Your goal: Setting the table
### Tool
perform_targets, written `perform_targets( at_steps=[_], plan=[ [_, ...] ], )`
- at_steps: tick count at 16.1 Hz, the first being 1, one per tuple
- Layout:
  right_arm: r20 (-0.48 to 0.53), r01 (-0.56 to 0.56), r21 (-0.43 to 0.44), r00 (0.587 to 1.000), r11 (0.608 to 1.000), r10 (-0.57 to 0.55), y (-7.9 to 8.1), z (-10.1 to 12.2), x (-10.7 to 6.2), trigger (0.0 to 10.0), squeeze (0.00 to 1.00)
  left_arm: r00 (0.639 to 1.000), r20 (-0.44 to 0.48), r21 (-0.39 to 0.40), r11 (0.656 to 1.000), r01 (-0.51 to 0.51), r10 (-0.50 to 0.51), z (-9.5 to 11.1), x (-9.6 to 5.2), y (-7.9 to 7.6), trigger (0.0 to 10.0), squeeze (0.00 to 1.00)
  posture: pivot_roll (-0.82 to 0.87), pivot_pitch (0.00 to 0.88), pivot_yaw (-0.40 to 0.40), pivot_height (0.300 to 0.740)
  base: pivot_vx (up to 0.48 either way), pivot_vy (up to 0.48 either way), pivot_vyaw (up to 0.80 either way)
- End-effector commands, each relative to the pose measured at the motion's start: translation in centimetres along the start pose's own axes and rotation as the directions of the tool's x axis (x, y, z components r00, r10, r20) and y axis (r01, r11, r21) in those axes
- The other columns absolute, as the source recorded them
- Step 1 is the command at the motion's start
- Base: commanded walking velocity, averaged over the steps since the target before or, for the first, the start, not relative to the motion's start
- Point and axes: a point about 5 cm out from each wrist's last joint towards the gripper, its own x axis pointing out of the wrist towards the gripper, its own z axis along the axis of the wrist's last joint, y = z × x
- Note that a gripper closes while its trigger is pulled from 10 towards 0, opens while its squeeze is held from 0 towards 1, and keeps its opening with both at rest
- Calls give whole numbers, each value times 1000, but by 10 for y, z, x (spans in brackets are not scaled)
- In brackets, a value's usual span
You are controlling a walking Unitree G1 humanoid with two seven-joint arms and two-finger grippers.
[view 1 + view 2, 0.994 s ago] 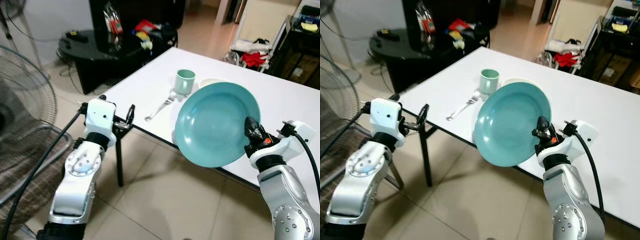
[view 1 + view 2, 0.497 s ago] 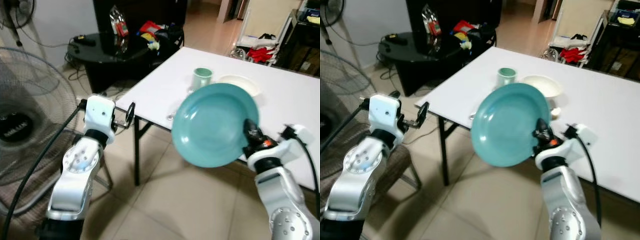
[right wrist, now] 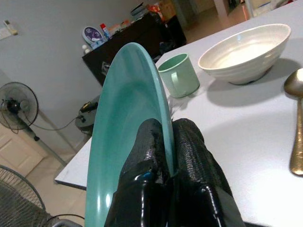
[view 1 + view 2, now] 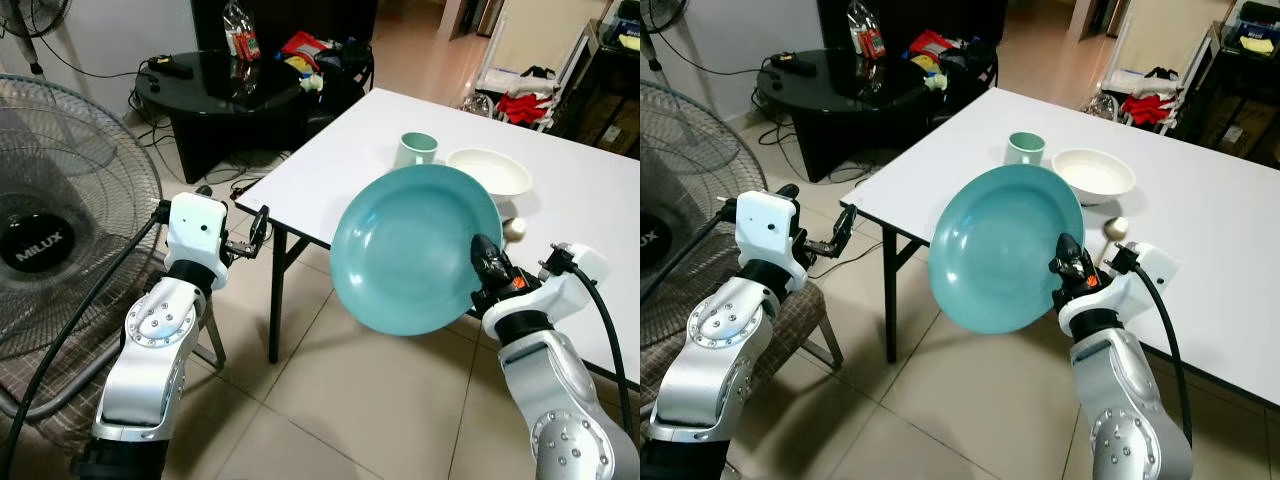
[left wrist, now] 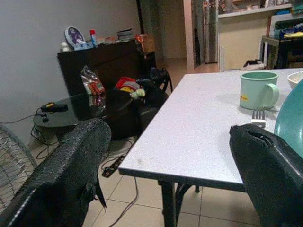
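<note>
Your right gripper (image 4: 1068, 262) is raised in front of the robot, its forearm angled up from the lower right, and its two black fingers are pinched tight on the rim of a teal plate (image 4: 1005, 247). The plate is round, smooth and glossy, with a shallow well. It is held almost on edge, its hollow face turned toward the camera, in the air over the near edge of the white table (image 4: 1200, 215).

Your left gripper (image 4: 260, 226) is held out at mid height beside the table's corner, elbow bent, its padded, rough-textured black fingers (image 5: 71, 170) spread apart with nothing between them.

On the matte white tabletop behind the plate stand a pale green mug (image 4: 1024, 148) with a handle and, just beside it, a cream ribbed bowl (image 4: 1093, 173). A metal fork (image 5: 258, 117) lies in front of the mug, and a metal spoon (image 3: 297, 118) lies near the bowl. A large wire-guarded floor fan (image 4: 55, 215) stands at the robot's left on the tiled floor.
</note>
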Motion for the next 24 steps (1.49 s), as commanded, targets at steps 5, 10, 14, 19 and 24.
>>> perform_targets(
  at_steps=[5,10,14,19,24],
  plan=[
    [-16,-48,-15,999,999,48,6,0,6,10000,0,1000,18,-2,1000,16,-16,5,1,0,10000,0,-11,0,-52,740,329,0,-454],
    [-38,-72,-11,997,997,72,7,-2,5,10000,0,999,15,4,1000,31,-31,5,1,0,10000,0,-15,0,-48,740,341,0,0],
    [-59,-91,5,994,996,91,8,-3,4,10000,0,999,13,3,999,39,-39,4,0,-1,10000,0,-15,0,-49,740,341,0,0],
    [-90,-114,17,989,993,115,10,-6,4,10000,0,999,12,3,999,44,-44,4,-1,0,10000,0,-10,0,-56,740,337,0,0],
    [-119,-112,38,986,993,116,10,-10,3,10000,0,989,0,25,989,146,-146,3,-3,-7,10000,0,-9,0,-50,740,125,0,0]
  ],
)
